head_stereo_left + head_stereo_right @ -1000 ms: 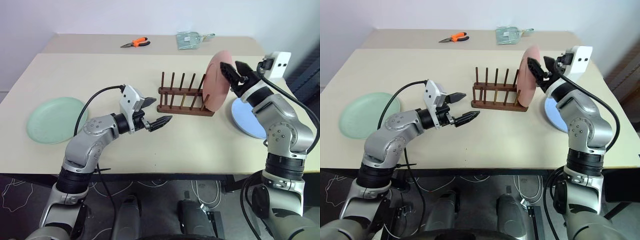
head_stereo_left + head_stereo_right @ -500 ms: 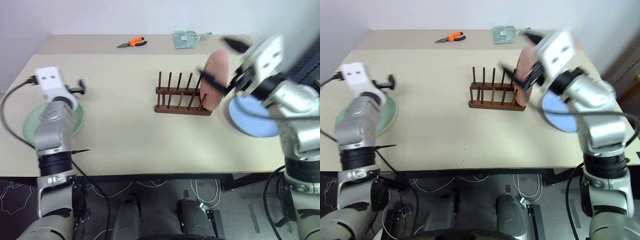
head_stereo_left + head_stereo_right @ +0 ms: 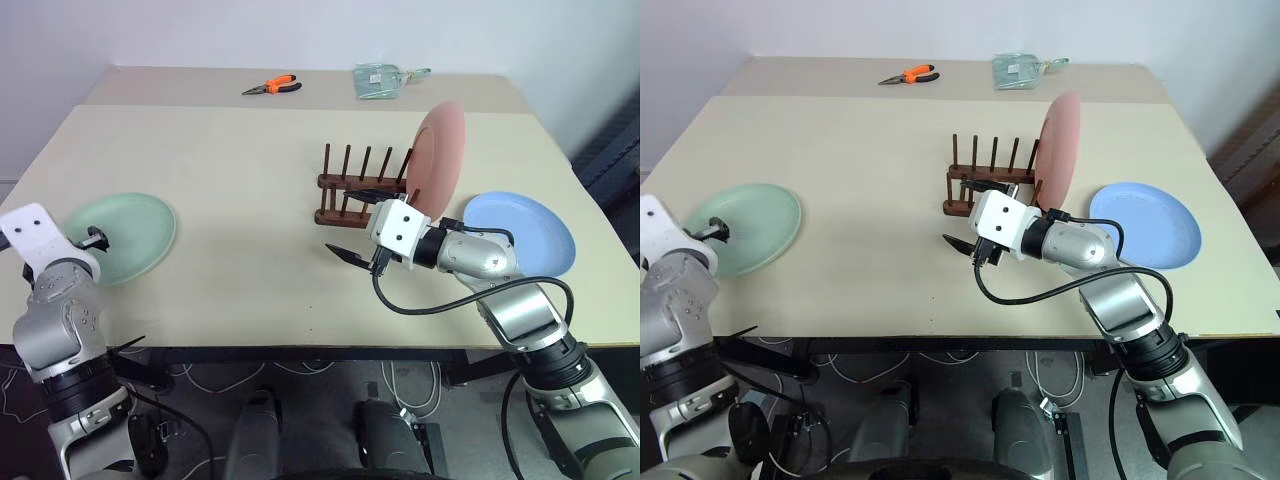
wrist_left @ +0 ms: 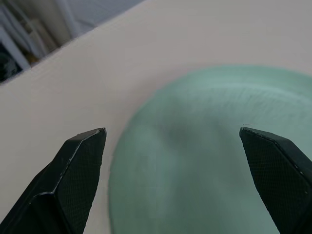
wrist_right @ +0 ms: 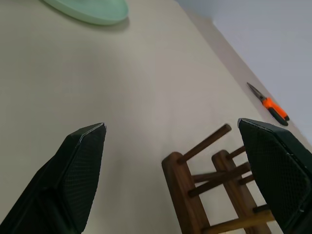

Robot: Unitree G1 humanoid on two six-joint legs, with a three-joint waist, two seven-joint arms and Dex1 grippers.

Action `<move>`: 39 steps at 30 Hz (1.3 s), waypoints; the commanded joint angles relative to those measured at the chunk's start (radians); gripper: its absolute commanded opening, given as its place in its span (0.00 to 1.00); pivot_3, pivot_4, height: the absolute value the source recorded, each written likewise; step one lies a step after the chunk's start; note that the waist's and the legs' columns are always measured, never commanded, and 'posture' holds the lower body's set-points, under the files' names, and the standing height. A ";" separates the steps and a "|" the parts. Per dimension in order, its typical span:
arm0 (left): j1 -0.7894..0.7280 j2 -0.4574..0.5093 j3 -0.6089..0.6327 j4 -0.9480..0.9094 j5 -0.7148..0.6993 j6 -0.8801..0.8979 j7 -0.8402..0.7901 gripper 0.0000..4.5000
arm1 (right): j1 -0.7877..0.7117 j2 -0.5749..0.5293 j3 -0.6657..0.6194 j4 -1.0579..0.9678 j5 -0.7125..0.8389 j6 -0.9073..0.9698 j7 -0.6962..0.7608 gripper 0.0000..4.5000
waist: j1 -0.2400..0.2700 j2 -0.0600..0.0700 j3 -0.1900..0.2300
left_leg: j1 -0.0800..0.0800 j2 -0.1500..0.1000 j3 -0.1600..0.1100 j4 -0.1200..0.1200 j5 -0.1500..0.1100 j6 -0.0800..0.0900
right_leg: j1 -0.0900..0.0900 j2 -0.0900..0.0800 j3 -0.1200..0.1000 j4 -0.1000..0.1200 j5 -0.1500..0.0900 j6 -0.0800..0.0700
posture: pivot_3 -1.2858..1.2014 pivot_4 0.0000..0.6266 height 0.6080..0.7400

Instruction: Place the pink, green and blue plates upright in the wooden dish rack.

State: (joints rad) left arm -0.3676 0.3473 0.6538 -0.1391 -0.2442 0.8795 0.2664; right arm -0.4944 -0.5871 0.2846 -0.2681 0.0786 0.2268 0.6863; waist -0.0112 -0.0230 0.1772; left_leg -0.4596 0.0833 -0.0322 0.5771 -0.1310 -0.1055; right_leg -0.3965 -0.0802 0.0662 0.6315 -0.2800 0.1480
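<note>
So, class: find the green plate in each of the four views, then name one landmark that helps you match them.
Left eye view: green plate at the table's left edge.
Right eye view: the same far-left spot.
Left wrist view: close up between the open left gripper fingers.
Right wrist view: at the top edge.
Shared landmark: the wooden dish rack.

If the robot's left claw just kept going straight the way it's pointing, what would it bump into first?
Most likely the green plate. The left wrist view looks along the open left gripper, and the plate lies right ahead between the fingers, flat on the table. How far off it is can't be told.
</note>
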 commanded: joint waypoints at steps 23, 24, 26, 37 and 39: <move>-0.319 -0.083 -0.233 -0.148 -0.245 -0.140 -0.295 0.01 | -0.050 0.056 -0.016 -0.006 -0.177 -0.113 -0.043 1.00 | 0.005 -0.003 0.000 | 0.000 0.000 0.000 0.000 0.000 0.000 | 0.001 0.000 0.000 -0.001 0.001 0.002 | 0.52 0.24 1.00; -0.336 -0.078 -0.260 -0.156 -0.249 -0.135 -0.311 0.01 | -0.061 0.055 -0.005 0.002 -0.210 -0.129 -0.053 1.00 | 0.002 -0.003 0.000 | 0.000 0.000 0.000 0.000 0.000 0.000 | 0.000 0.000 0.000 -0.001 0.001 0.003 | 0.52 0.24 1.00; -0.368 -0.071 -0.326 -0.169 -0.251 -0.111 -0.337 0.01 | -0.097 0.053 0.023 0.044 -0.312 -0.190 -0.101 1.00 | -0.006 -0.003 0.000 | 0.000 0.000 0.000 -0.001 0.000 0.000 | 0.000 0.000 0.000 -0.001 0.002 0.004 | 0.52 0.24 1.00; -0.412 -0.160 -0.407 -0.224 -0.343 0.022 -0.305 0.00 | -0.150 0.069 0.055 0.206 -0.553 -0.314 -0.256 0.48 | -0.001 -0.003 0.000 | -0.001 0.000 0.000 0.000 0.000 0.000 | 0.000 0.000 0.000 0.000 0.002 0.004 | 0.52 0.24 1.00; -0.401 -0.161 -0.401 -0.220 -0.341 0.028 -0.301 0.00 | -0.144 0.069 0.054 0.203 -0.560 -0.318 -0.261 0.23 | -0.003 -0.003 0.000 | 0.000 0.000 0.000 0.000 0.000 0.000 | 0.000 0.000 0.000 0.000 0.002 0.004 | 0.52 0.24 1.00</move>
State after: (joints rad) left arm -0.7644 0.1902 0.2514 -0.3074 -0.5577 0.9125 -0.0263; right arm -0.6321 -0.5275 0.3645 -0.0512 -0.4709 -0.0822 0.4357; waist -0.0145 -0.0260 0.1773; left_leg -0.4599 0.0831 -0.0323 0.5767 -0.1307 -0.1054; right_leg -0.3966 -0.0801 0.0662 0.6313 -0.2783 0.1519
